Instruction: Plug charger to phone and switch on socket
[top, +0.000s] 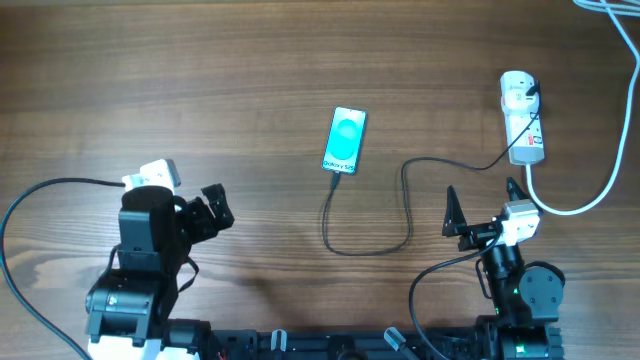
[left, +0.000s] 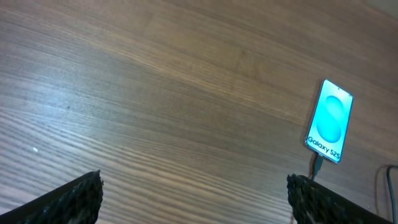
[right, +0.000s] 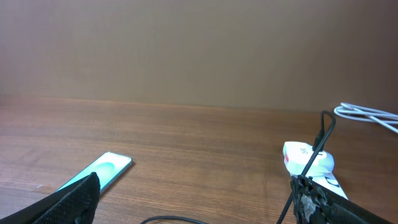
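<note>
With the left end effector (top: 218, 206) and right end effector (top: 483, 200) both released and empty, and the charger (top: 407, 200) apparently already seated in the phone (top: 345, 140) mid-desk (top: 150, 80), the right arm should press the nearby socket (top: 521, 130) switch squarely, avoiding the cable.

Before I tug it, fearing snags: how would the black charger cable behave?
Probably floppy: the charger cable lies in slack loops. Likely light, being thin. Its end seems to meet the phone, so pulling might drag that.
</note>
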